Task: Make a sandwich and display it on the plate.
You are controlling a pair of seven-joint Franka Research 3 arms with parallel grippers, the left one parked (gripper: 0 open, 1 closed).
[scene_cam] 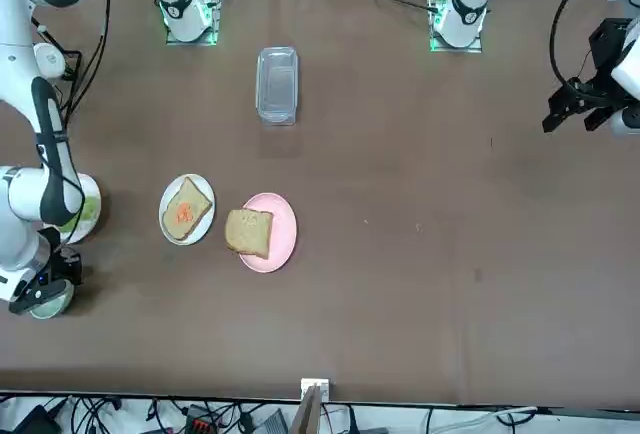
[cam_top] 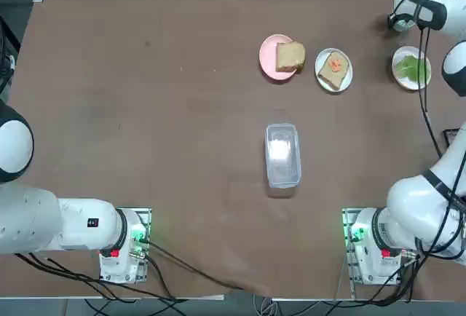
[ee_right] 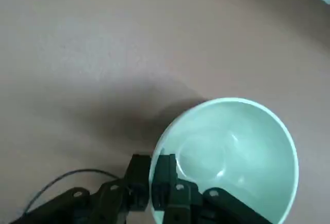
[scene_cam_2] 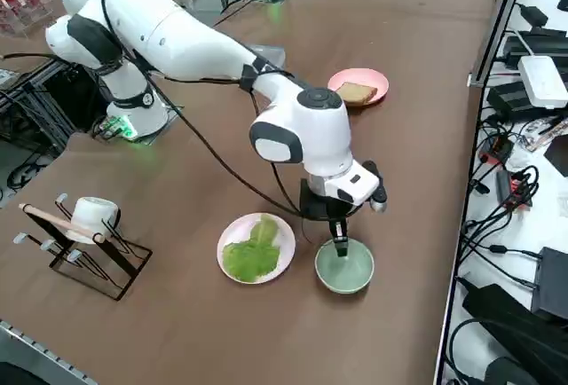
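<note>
right gripper (scene_cam_2: 340,245): at the far right of the desk (cam_top: 145,112), pointing down — jaws pinched shut on the near rim of the pale green bowl (scene_cam_2: 345,267); the wrist view shows one finger inside the rim, one outside.
bowl: empty, sits on the desk just right of the lettuce plate (scene_cam_2: 257,248); not part of the sandwich as far as I can judge.
sandwich: not built yet — parts lie apart in a row at the far side of the desk.
white plate (cam_top: 334,70): holds one bread slice (cam_top: 333,68) with an orange-red smear on top; between the pink plate and the lettuce plate.
pink plate (cam_top: 277,57): holds the plain second slice (cam_top: 290,57), which overhangs its right edge.
lettuce (scene_cam_2: 250,254): green leaves piled on their own white plate, far right.
clear box (cam_top: 282,154): mid desk, well apart from the plates.
risk 1: thin rim grip — the bowl could tip or slip out if lifted fast, since it hangs from one edge.
risk 2: a swinging bowl or the wrist could knock the lettuce plate just beside it and scatter leaves.
risk 3: the arm's cable hangs low over that corner — could snag a plate edge.
risk 4: time spent on the bowl leaves lettuce and top slice unstacked; the overhanging slice could be nudged off the pink plate.
</note>
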